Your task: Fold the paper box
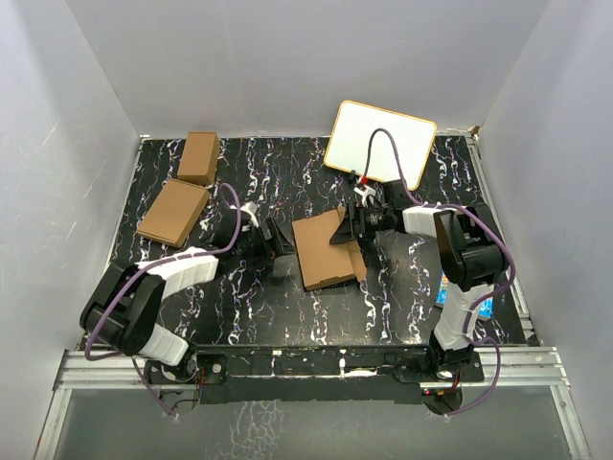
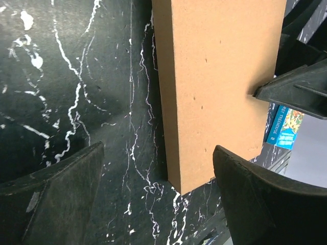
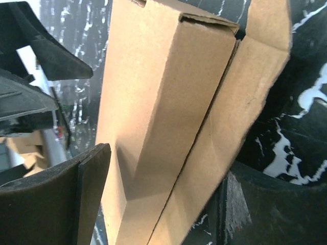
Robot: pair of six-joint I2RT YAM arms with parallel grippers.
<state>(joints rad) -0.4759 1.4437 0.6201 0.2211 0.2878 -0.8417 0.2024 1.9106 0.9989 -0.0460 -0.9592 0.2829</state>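
Your paper box (image 1: pixel 321 251) lies at the middle of the dark, white-veined counter (image 1: pixel 287 311), between the two arms, partly folded, with one wall raised along its right side and a flap spread beside it. Your left tool (image 2: pixel 158 153) sits at the box's left side with its fingers (image 2: pixel 61 199) standing wide apart. In the left wrist view the end of the flat brown panel reaches down between them, just beside the finger at lower right, with bare counter showing between it and the finger at lower left, so nothing is clamped there. Your right tool (image 3: pixel 166 168) is at the box's right side, its fingers spread to either side of the raised wall and flap. The cardboard fills the gap between them, and you cannot tell whether they press on it or merely flank it. In the upper left of the overhead view two other brown cartons (image 1: pixel 199 156) (image 1: pixel 172 213) sit well apart from the box. A white board (image 1: pixel 381 142) with a tan rim rests at upper right.
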